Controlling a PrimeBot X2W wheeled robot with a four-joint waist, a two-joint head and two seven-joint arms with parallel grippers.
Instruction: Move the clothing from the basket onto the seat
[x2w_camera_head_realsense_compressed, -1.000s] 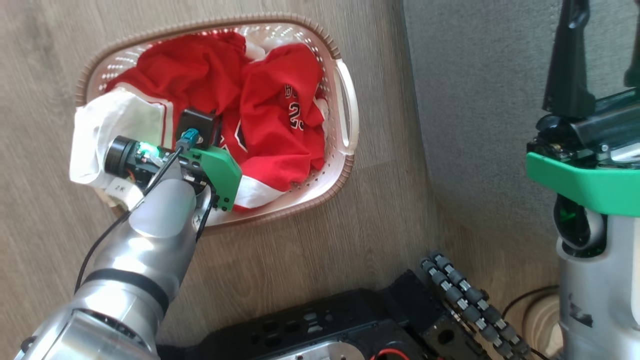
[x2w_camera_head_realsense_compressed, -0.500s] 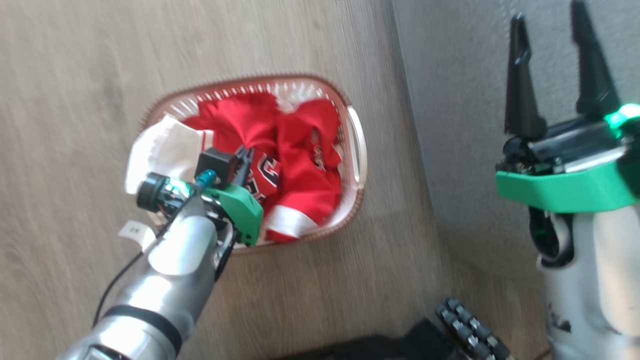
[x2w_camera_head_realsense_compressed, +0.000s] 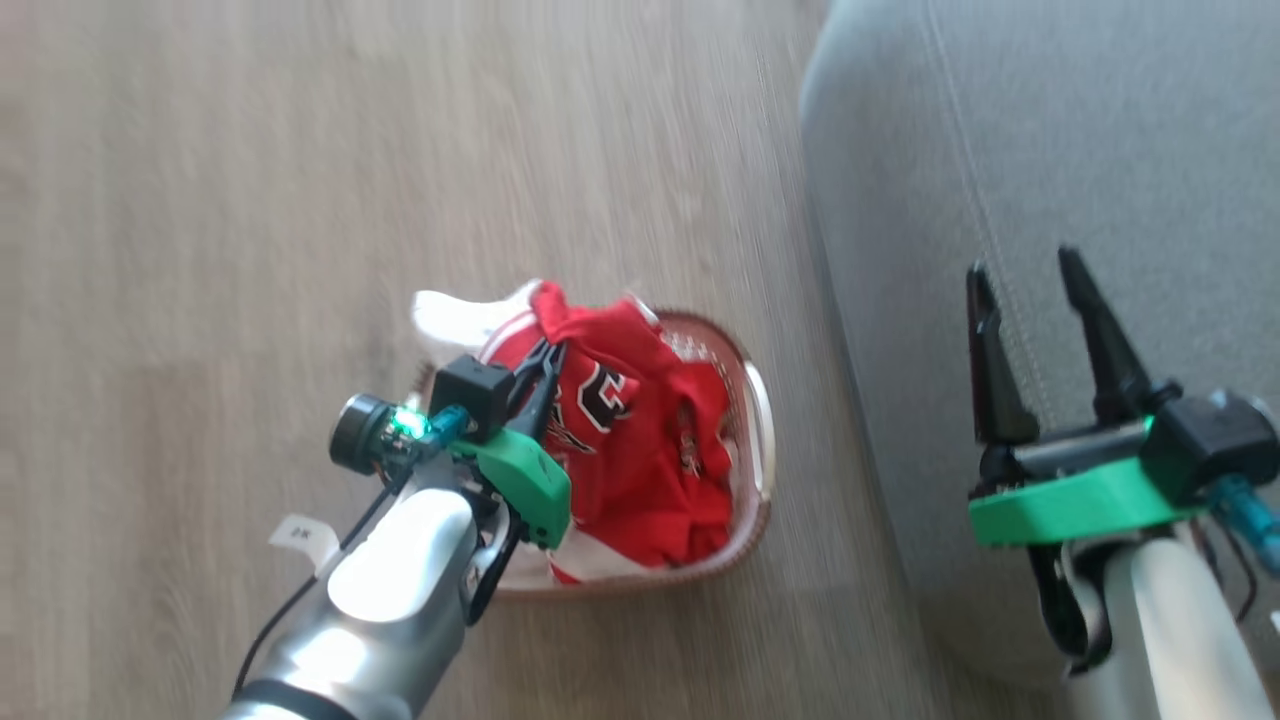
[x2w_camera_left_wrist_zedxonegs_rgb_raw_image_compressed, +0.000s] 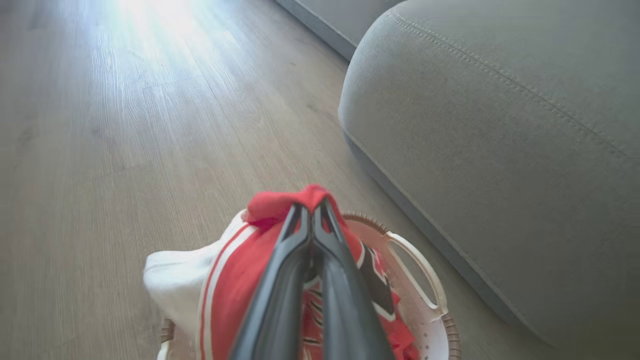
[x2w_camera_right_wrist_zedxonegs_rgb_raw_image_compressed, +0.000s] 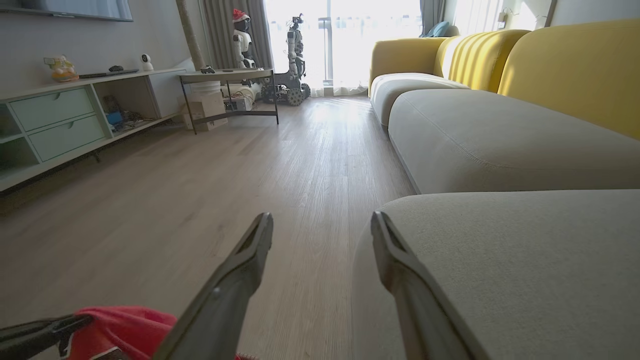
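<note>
The whole head view has shifted, so the camera has moved. The seat (x2w_camera_head_realsense_compressed: 1050, 150) now shows its rounded edge and seam at the right. The basket (x2w_camera_head_realsense_compressed: 764, 430) looks smaller and lower, on the floor just beside that edge. Neither of them has itself moved.

The real change is in the clothing (x2w_camera_head_realsense_compressed: 650, 440). A second ago the left gripper (x2w_camera_head_realsense_compressed: 548, 365) was down among the jerseys. Now it is clenched on a fold of red fabric and has drawn it up into a peak above the rim, with the rest trailing into the basket. I judge the grasp made and the lift begun, with the carry to the seat yet to come. The right gripper (x2w_camera_head_realsense_compressed: 1022, 262) has stayed spread wide, holding nothing, over the seat.

The basket's long axis runs roughly across the head view, with one white handle end toward the seat. The lifted jersey's long axis runs from the pinched peak down into the basket, number side facing the camera.
</note>
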